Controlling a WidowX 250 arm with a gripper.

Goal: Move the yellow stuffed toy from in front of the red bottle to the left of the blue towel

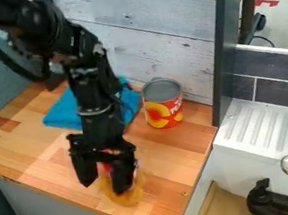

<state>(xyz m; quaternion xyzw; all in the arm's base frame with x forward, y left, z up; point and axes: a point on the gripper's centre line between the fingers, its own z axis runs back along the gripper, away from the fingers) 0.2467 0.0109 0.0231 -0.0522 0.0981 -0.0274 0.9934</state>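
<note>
- End effector: we log the black gripper [104,188] left of centre in the lower half, low over the wooden counter [26,141], its fingers standing apart in a wide state.
- Nearest item: a yellow-and-red object [129,198], beneath and partly behind the gripper; shape unclear, contact undetermined.
- Risk: with the object half hidden, we judge a misaligned finger could press on or tip it.
- Risk: a sideways push toward the lower left could send it over the counter's front edge, which runs close by.
- Risk: an arm swing toward the upper right could knock the open can [164,109], upright near the wall [157,37]; low travel backward could snag the blue cloth [63,113].
- Room: more open wood lies right of the gripper, bounded by the dark post [222,43] and the counter's right edge.
</note>
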